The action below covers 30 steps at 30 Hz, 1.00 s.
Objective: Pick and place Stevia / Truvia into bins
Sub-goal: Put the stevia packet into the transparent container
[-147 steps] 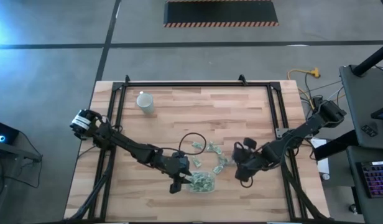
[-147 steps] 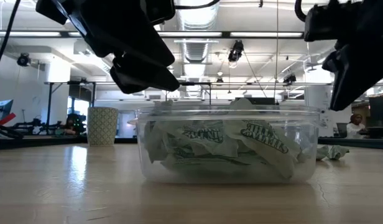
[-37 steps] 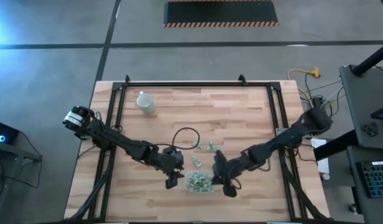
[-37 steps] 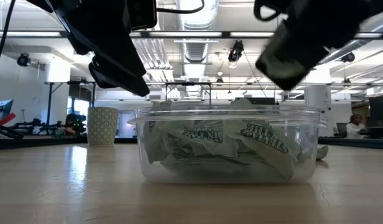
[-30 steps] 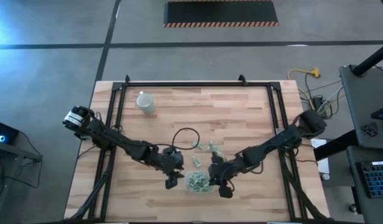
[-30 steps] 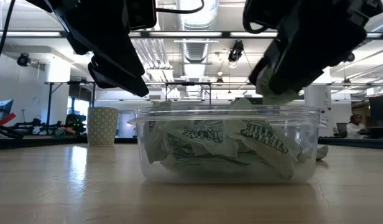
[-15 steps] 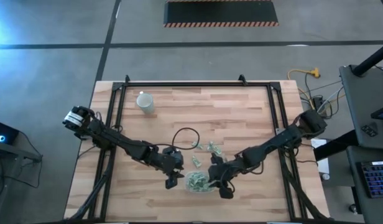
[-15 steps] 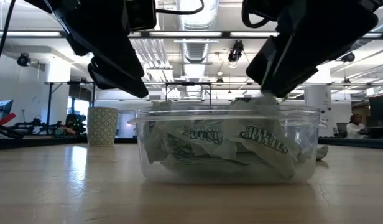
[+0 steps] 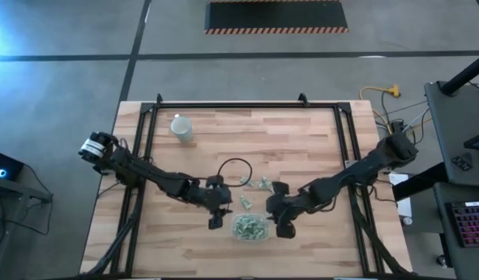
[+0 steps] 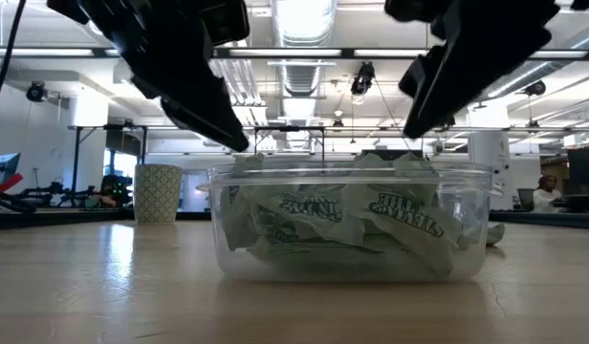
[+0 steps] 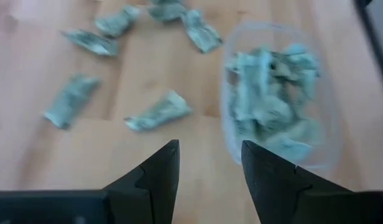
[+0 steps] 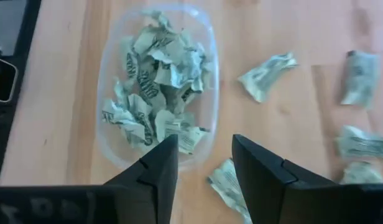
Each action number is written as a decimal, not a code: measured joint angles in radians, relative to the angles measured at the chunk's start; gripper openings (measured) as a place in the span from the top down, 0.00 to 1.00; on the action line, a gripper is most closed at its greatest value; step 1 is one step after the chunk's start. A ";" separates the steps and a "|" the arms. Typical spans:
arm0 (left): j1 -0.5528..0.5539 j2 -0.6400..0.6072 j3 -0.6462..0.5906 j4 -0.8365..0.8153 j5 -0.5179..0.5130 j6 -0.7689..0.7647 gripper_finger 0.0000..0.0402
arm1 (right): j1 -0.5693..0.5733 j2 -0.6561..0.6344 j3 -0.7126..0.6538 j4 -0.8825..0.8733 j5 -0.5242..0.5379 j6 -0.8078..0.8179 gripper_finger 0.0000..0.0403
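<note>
The clear shallow bin (image 9: 234,228) stands near the table's near edge, heaped with pale green and white Stevia sachets (image 10: 352,215). More sachets lie loose on the wood just beyond it (image 9: 263,185), (image 11: 157,112), (image 12: 266,71). My left gripper (image 9: 216,218) hovers open and empty at the bin's left side, over bare wood and near one loose sachet. My right gripper (image 9: 280,225) hovers open and empty at the bin's right side; in its wrist view (image 12: 204,162) the bin's rim (image 12: 106,68) lies ahead, and a loose sachet (image 12: 229,180) lies between its fingers.
A white patterned cup (image 9: 181,127) stands upright at the far left of the table. A black cable loop (image 9: 236,173) lies just beyond the loose sachets. A dark metal frame runs along the table's edges. Bare wood stretches to the far side and to both sides.
My right gripper carried a pale sachet over the bin, dipped to the heap, then rose and drew back toward the table's right; that sachet now lies on top of the pile. My left gripper shifted slightly toward the far edge.
</note>
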 joint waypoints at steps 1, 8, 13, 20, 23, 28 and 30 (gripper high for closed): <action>0.011 0.000 0.000 0.001 -0.010 0.023 0.61 | 0.000 -0.017 0.000 -0.012 0.006 0.000 0.66; 0.120 0.065 0.004 0.003 0.040 0.157 0.61 | 0.001 -0.107 -0.011 -0.132 0.080 0.069 0.70; 0.149 0.137 0.035 0.015 0.140 0.270 0.61 | 0.004 -0.168 -0.049 -0.174 0.098 0.158 0.72; 0.149 0.220 0.051 0.093 0.162 0.366 0.61 | 0.037 -0.253 -0.134 -0.169 0.105 0.301 0.74; 0.149 0.252 0.051 0.118 0.162 0.382 0.61 | 0.064 -0.281 -0.170 -0.164 0.130 0.380 0.75; 0.149 0.267 0.056 0.137 0.141 0.383 0.61 | 0.128 -0.322 -0.215 -0.163 0.182 0.504 0.76; 0.149 0.263 0.054 0.137 0.115 0.384 0.61 | 0.155 -0.326 -0.220 -0.166 0.206 0.539 0.75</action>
